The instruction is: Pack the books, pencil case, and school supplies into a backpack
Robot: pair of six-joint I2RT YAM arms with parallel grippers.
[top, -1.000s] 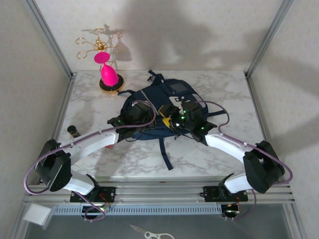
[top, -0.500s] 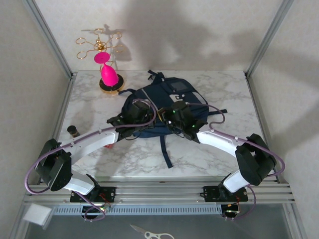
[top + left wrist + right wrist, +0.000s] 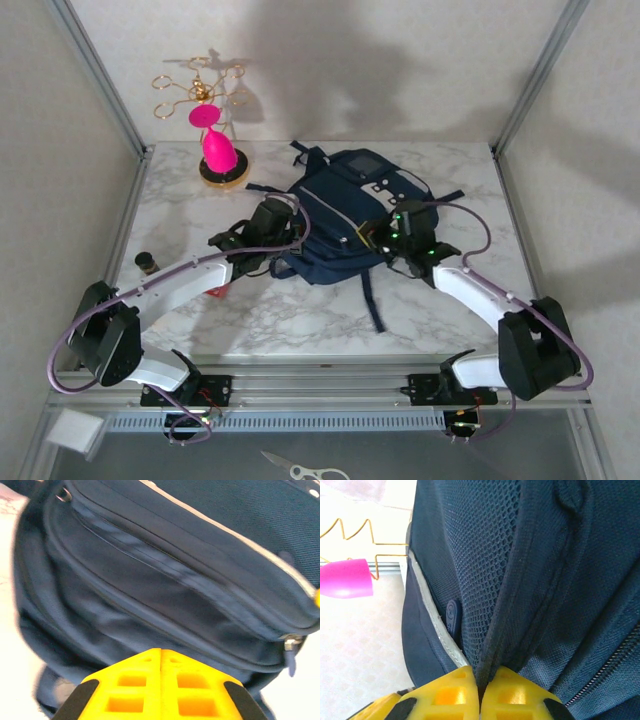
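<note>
Top view: light even and soft, coming from overhead. Broad grey shadows lie blurred on the back wall (image 3: 330, 60). Tabletop (image 3: 290, 320) bright and evenly lit, marble veins legible. Frame posts (image 3: 100, 75) lean outward toward the corners, a wide-angle bend.

Left wrist: backpack (image 3: 165, 570) smeared throughout, worst at the left edge. Tabletop beside it is blown to white. Left hand (image 3: 160, 655) soft-edged at the bottom.

Right wrist: backpack mesh crisp at centre. Background washed out, pink piece (image 3: 345, 577) overexposed and fuzzy. Right hand (image 3: 479, 672) slightly out of focus.
</note>
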